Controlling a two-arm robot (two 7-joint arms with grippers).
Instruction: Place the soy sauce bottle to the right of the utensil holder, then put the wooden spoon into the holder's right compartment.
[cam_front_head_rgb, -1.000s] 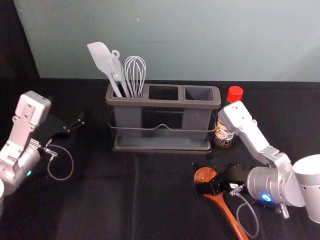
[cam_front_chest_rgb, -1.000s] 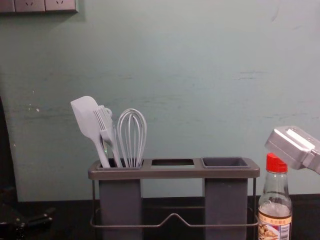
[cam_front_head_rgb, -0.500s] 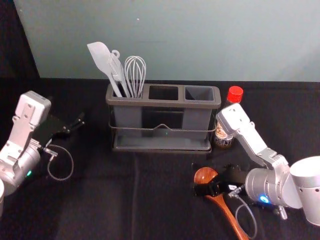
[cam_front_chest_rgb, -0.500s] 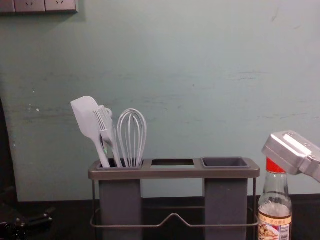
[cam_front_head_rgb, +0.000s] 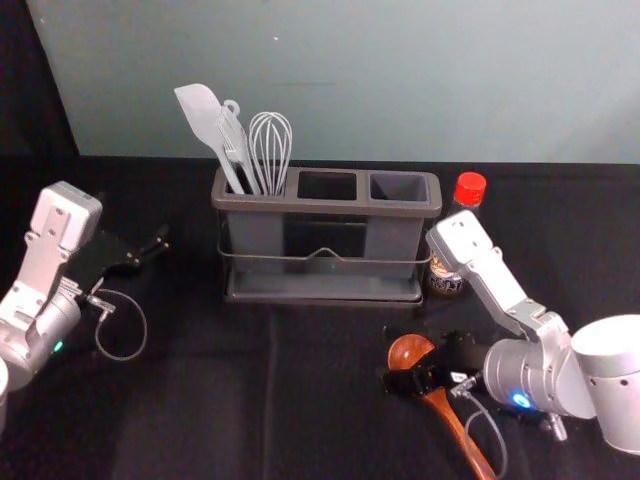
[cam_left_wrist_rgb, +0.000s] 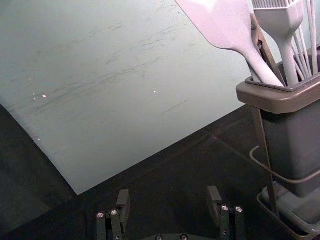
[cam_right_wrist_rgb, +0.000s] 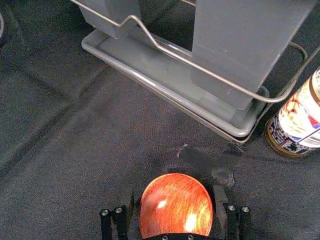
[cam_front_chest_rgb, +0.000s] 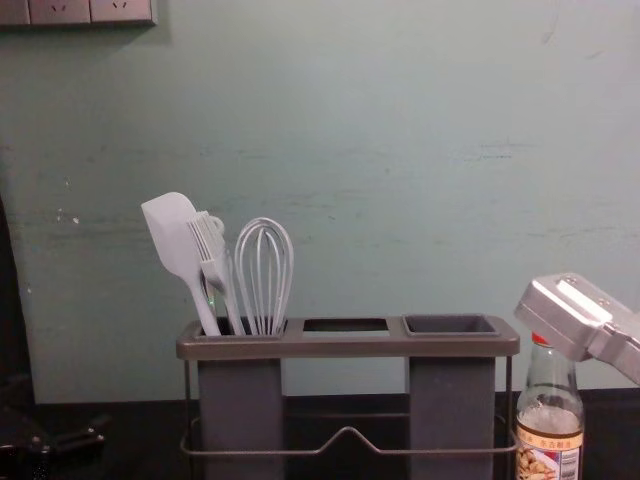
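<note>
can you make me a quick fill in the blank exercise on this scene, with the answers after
The soy sauce bottle has a ____ cap.
Along its top, the utensil holder has ____ openings.
Seen from the robot, the whisk stands in the holder's ____ compartment.
The bowl of the wooden spoon is between the fingers of the robot's ____ gripper.

Missing words: red; three; left; right

Grey-green wall (cam_front_head_rgb: 400, 80); black cloth (cam_front_head_rgb: 200, 420)
</note>
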